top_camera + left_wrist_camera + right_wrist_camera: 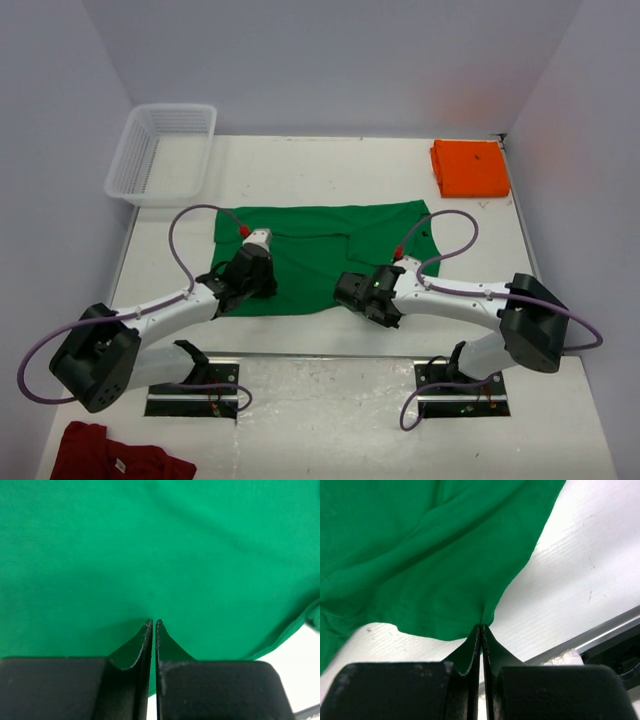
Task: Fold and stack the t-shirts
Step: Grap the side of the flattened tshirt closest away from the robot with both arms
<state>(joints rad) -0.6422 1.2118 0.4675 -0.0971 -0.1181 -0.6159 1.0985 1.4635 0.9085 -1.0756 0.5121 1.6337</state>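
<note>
Two pincers were low over green t-shirt (320,250), cloth spread ahead of both; right pincer (481,628) pinched its hem; left pincer (153,623) nearly pressed together, grip unclear. Risk: left corner could slip, skewing fold

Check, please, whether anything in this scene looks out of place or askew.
The dark red garment lies crumpled at the near left corner, well apart from the folding area. The green t-shirt is only partly folded and a little rumpled. The orange t-shirt sits neatly folded at the far right.
</note>
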